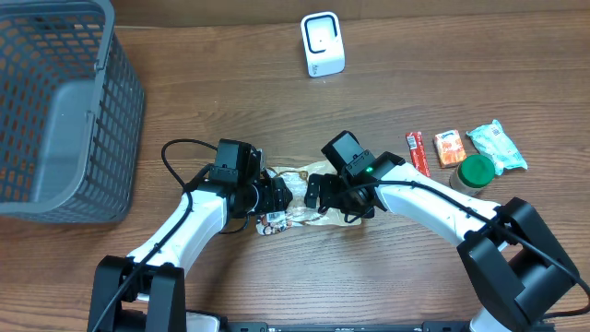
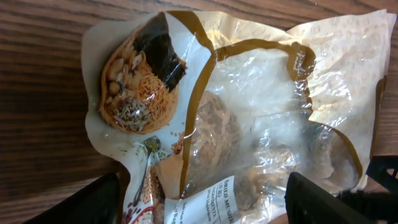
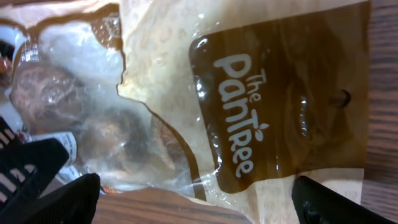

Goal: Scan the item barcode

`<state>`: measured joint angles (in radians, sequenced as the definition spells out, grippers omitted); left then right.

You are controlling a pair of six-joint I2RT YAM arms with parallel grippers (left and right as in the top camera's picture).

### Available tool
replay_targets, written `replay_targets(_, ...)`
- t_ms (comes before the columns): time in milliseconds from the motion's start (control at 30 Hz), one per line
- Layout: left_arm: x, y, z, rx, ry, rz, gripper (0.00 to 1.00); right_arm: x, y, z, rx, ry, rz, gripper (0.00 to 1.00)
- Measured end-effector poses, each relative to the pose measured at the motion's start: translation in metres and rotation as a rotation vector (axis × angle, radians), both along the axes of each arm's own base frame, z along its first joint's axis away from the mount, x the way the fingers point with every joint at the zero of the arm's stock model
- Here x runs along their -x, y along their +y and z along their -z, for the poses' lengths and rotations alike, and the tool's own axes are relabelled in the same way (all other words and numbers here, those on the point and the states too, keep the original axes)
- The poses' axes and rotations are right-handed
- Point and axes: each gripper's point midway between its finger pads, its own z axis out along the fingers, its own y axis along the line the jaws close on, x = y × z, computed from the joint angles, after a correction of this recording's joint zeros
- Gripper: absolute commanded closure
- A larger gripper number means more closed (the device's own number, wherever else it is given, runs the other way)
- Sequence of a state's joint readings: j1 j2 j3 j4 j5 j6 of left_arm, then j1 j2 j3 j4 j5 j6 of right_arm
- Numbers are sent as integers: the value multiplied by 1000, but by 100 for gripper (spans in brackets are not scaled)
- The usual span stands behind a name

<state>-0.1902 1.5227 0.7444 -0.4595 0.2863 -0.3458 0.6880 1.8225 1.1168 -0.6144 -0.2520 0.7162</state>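
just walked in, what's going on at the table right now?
Both arms are bent over one snack bag lying flat on the table. The left gripper and right gripper are open, each with its fingers set either side of its own end of the bag, and neither is closed on it. The white scanner stands apart at the far edge, so nothing has been scanned yet.

Bright even light; glare on bag (image 2: 273, 87) film; R wrist view soft.

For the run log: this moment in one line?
snack bag: on table | left end effector: open over it | right end effector: open over it
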Motion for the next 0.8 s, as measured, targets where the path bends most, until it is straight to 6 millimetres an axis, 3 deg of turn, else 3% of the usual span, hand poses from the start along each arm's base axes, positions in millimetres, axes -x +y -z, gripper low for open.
replay_targets(300,-3,8,2,-47,-13,-17,25,0,-1,-3,15,-76,-200,0)
replay_targets(567,-14,9,-1,-52,-60,-23,26,-19,-13,-1,82,-162,-214,0)
replay_targets(800,-17,9,-2,-56,-74,-26,27,-22,-15,2,90,-187,-220,0)
